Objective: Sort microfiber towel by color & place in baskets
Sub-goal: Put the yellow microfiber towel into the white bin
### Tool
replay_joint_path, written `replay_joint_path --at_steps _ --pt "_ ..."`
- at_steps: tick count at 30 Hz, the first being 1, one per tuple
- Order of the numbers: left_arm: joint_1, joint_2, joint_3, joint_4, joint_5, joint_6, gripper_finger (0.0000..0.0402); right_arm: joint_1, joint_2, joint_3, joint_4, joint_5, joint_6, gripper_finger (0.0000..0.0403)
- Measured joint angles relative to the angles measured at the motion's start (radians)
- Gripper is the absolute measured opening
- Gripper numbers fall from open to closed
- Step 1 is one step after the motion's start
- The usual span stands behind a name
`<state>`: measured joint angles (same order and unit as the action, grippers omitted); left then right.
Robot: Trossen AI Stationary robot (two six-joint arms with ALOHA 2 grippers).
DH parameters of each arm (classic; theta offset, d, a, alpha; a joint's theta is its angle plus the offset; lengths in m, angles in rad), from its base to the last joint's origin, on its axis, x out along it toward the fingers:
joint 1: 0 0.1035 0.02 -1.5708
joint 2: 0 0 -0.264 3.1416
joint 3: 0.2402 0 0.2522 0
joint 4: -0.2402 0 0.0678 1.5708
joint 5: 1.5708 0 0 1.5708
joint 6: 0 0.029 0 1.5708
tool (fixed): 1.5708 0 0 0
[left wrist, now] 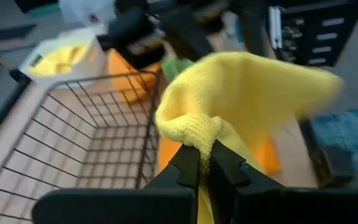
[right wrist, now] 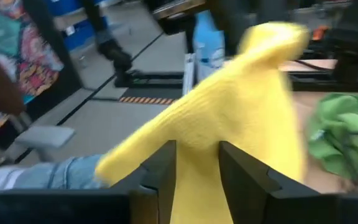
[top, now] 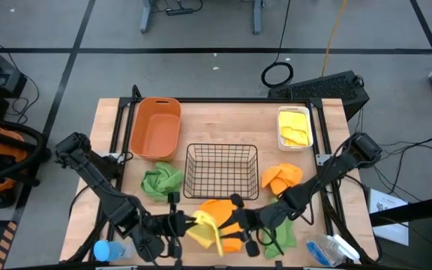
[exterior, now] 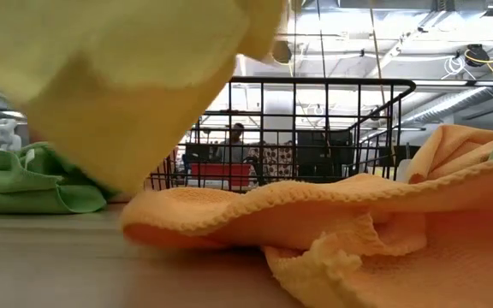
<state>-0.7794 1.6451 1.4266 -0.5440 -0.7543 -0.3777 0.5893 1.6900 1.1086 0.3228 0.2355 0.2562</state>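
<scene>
A yellow towel (top: 205,231) hangs between my two grippers near the table's front edge, over orange towels (top: 220,208). My left gripper (top: 180,223) is shut on it from the left. My right gripper (top: 240,220) stands to its right, fingers apart, with the yellow towel (right wrist: 241,106) between them. Green towels lie left of the basket (top: 161,181) and under the right arm (top: 282,231); another orange towel (top: 282,178) lies right of the black wire basket (top: 221,171). The orange tub (top: 156,127) stands at the far left. The white bin (top: 294,127) at the far right holds yellow cloth. My left gripper pinches a bunched fold of the yellow towel (left wrist: 197,138) between its two fingers, coming slanting down from the table's left. The cloth billows beyond the fingertips and hangs slack; in the low view its lower end (exterior: 127,171) is clear of the table. My right gripper has yellow cloth filling the gap between its parted fingers (right wrist: 160,168); I cannot tell whether they touch it.
The wire basket's near wall (left wrist: 104,124) stands just beyond the held towel. A blue object (top: 103,250) lies at the near left corner. A blue-and-white pack (top: 327,250) lies at the near right. Bare wood shows between tub, basket and bin.
</scene>
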Motion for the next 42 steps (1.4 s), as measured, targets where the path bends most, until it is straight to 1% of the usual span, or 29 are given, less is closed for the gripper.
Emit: replay_joint_path --at_steps 3,5,9,12,14,17,19,22,25,28,31,34,36,39,42 --pt "0.018 0.0 0.0 0.035 -0.013 0.092 0.0016 0.013 0.025 0.046 -0.019 0.001 -0.054 0.0113" --pt "0.025 0.0 0.0 0.083 -0.014 0.195 0.0017 0.019 0.033 0.064 -0.023 0.002 -0.088 0.0113" --pt "0.033 0.0 0.0 0.233 -0.001 0.429 0.0017 0.021 0.043 0.08 -0.022 0.015 -0.123 0.0114" --pt "0.033 0.0 0.0 0.328 0.033 0.603 0.0017 0.021 0.039 0.08 -0.083 0.028 -0.127 0.0114" --pt "0.033 0.0 0.0 0.354 0.044 0.7 0.0017 0.029 0.034 0.08 -0.11 0.026 -0.12 0.0114" --pt "0.036 0.0 0.0 0.352 0.044 0.778 0.0017 0.054 0.017 0.08 -0.125 0.021 -0.114 0.0114" --pt "0.039 0.0 0.0 0.351 0.046 0.807 0.0017 0.071 0.002 0.08 -0.151 0.019 -0.114 0.0114" --pt "0.045 0.0 0.0 0.353 0.061 0.811 0.0017 0.088 -0.03 0.08 -0.192 0.032 -0.101 0.0114" --pt "0.047 0.0 0.0 0.353 0.086 0.812 0.0017 0.101 -0.078 0.08 -0.266 0.073 -0.072 0.0114" --pt "0.046 0.0 0.0 0.356 0.136 0.841 0.0017 0.101 -0.117 0.08 -0.353 0.127 -0.055 0.0114" --pt "0.046 0.0 0.0 0.361 0.17 0.879 0.0017 0.086 -0.132 0.08 -0.353 0.16 -0.059 0.0114" --pt "0.052 0.0 0.0 0.375 0.185 0.917 0.0017 0.054 -0.131 0.08 -0.336 0.14 -0.064 0.0117" --pt "0.057 0.0 0.0 0.382 0.197 0.939 0.0017 0.024 -0.122 0.08 -0.331 0.096 -0.054 0.0127" --pt "0.063 0.0 0.0 0.38 0.2 0.961 0.0017 -0.008 -0.101 0.079 -0.31 0.042 -0.056 0.016" --pt "0.07 0.0 0.0 0.376 0.202 0.962 0.0017 -0.025 -0.085 0.079 -0.233 -0.042 -0.075 0.0211"
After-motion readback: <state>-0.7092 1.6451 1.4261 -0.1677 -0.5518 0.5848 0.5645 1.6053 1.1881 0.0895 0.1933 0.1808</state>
